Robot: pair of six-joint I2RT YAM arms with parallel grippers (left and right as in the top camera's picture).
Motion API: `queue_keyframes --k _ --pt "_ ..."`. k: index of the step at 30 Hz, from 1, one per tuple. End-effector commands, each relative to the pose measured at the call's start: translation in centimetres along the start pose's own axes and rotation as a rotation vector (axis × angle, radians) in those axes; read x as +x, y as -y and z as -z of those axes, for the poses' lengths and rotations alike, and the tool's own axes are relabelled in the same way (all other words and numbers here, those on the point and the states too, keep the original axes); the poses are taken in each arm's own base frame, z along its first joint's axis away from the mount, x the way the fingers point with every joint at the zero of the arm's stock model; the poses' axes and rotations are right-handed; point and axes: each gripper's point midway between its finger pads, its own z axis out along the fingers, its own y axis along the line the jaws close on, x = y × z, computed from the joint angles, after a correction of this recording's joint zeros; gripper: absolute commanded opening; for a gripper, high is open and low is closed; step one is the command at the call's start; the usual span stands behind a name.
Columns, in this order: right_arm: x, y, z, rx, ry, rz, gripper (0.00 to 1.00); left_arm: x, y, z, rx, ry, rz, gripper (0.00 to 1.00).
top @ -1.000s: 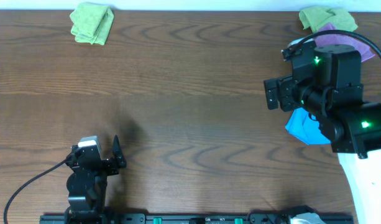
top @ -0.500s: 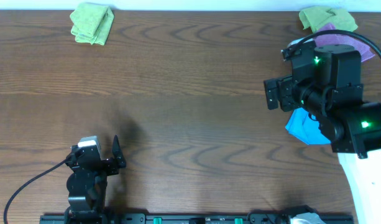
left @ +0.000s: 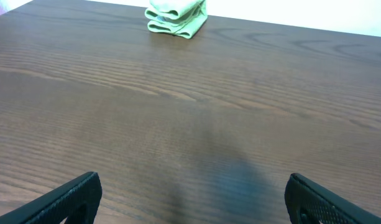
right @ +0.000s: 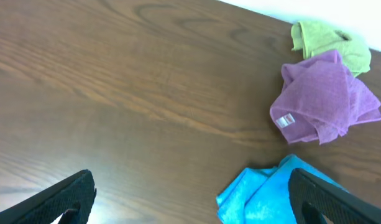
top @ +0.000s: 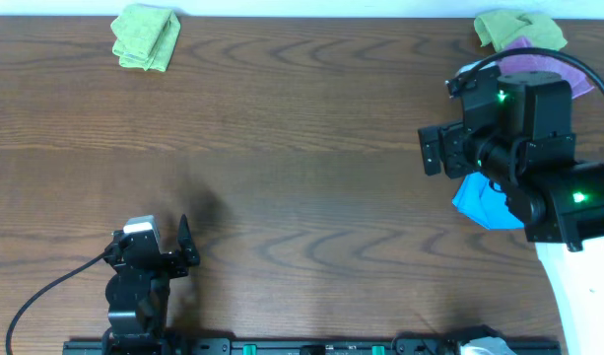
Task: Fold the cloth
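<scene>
The cloth (top: 146,36) is lime-green and lies folded into a small stack at the far left corner of the table. It also shows at the top of the left wrist view (left: 176,17). My left gripper (top: 183,248) is open and empty near the front left edge, far from the cloth; its fingers (left: 190,199) are spread wide over bare wood. My right gripper (top: 435,150) is open and empty at the right side; its fingers (right: 190,196) hover over the table, the right finger above a blue cloth (right: 271,196).
A second green cloth (top: 513,28) lies crumpled at the far right corner, touching a purple cloth (right: 324,99) with a white tag. The crumpled blue cloth (top: 484,202) lies partly under my right arm. The wooden table (top: 302,148) fills the view.
</scene>
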Motion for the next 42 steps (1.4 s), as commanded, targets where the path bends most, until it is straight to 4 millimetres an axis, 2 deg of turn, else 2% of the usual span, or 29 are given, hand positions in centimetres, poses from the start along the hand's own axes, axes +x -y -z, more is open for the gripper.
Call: queue_keyframes --k 1,6,8,10,21,26,33,42 --pt "-0.1 0.7 1.4 0.038 0.039 0.035 0.99 0.7 -0.6 -0.3 -0.029 -0.011 -0.016 0.95" --pt "-0.6 0.9 3.6 0.061 0.201 0.024 0.99 0.7 -0.6 -0.3 -0.029 -0.011 -0.016 0.95" --pt "0.0 1.1 3.7 0.075 0.261 0.023 0.99 0.7 -0.6 -0.3 -0.029 -0.011 -0.016 0.95" --pt "1.5 1.1 3.5 0.083 0.302 0.013 0.99 0.7 -0.6 -0.3 -0.029 -0.011 -0.017 0.95" --pt "11.7 1.2 -0.4 0.113 0.349 -0.036 0.99 0.7 -0.6 -0.3 -0.029 -0.011 -0.016 0.95" --pt "15.5 0.6 -2.1 0.119 0.364 -0.037 0.99 0.7 -0.6 -0.3 -0.029 -0.011 -0.017 0.95" --pt "18.8 0.0 -4.1 0.119 0.37 -0.037 0.99 0.7 -0.6 -0.3 -0.029 -0.011 -0.016 0.95" --pt "20.8 -0.4 -5.8 0.119 0.382 -0.036 0.99 0.7 -0.6 -0.3 -0.029 -0.011 -0.017 0.95"
